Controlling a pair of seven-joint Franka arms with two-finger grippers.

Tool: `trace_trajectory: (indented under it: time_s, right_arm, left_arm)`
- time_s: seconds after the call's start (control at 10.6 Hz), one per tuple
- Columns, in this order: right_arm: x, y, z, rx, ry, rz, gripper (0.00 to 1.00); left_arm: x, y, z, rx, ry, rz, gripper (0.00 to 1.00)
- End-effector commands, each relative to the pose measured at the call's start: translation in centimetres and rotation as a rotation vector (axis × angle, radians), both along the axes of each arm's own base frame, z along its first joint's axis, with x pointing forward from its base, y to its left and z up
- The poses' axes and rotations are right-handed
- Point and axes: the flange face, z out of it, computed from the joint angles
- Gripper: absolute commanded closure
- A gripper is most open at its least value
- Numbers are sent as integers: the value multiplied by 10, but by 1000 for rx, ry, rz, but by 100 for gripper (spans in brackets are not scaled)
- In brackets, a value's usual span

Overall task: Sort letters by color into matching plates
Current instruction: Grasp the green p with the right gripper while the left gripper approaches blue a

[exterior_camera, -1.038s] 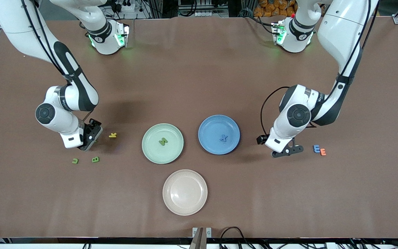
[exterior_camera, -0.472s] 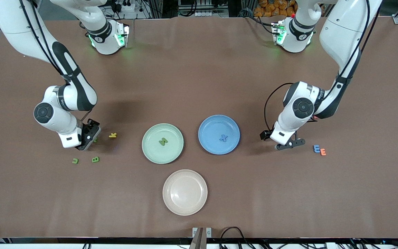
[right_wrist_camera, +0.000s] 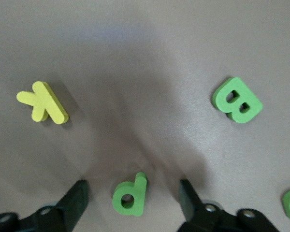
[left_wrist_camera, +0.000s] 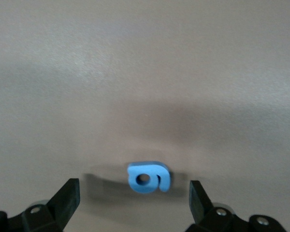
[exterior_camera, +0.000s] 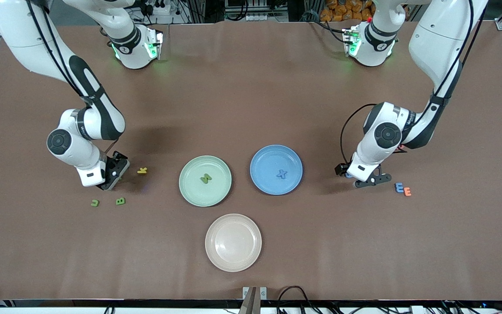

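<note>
My right gripper (right_wrist_camera: 133, 200) is low over the table at the right arm's end, fingers spread apart with a green "d" (right_wrist_camera: 130, 194) lying flat between them, neither finger touching it. It is a small chunky foam piece, bright green on top with darker sides and a round hole in its bowl. Near it lie a green "B" (right_wrist_camera: 237, 100) with two holes and a yellow "K" (right_wrist_camera: 42, 102). From the front camera the B (exterior_camera: 120, 201) sits nearer the camera than my gripper (exterior_camera: 112, 174), with another small green letter (exterior_camera: 95, 203) beside it toward the table's edge.

My left gripper (left_wrist_camera: 133, 205) hangs low at the left arm's end, fingers wide, and a light blue letter (left_wrist_camera: 148, 177) with one round hole lies on the table between them, untouched. A blue "E" (exterior_camera: 399, 187) and an orange "E" (exterior_camera: 407, 191) lie touching each other just beside that gripper (exterior_camera: 366, 179).

The pale green plate (exterior_camera: 192, 192) holds one dark green letter (exterior_camera: 206, 178) near its middle. The blue plate (exterior_camera: 265, 183) beside it holds a blue "X" (exterior_camera: 282, 174). A beige plate (exterior_camera: 233, 257) sits nearer the camera than both.
</note>
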Motion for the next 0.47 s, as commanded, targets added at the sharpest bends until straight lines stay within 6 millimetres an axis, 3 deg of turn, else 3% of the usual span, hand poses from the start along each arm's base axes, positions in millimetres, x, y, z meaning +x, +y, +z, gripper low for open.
trace_trajectory:
  time_s: [0.0, 0.09, 0.38]
  right_arm:
    - [-2, 0, -1, -2, -7, 27, 43]
    - [-2, 0, 1, -2, -8, 28, 58]
    - [-2, 0, 0, -2, -5, 30, 85]
  left_arm:
    - [-3, 5, 5, 14, -22, -7, 0]
    - [-2, 6, 5, 14, -22, -5, 0]
    - [3, 3, 0, 8, -24, -6, 0]
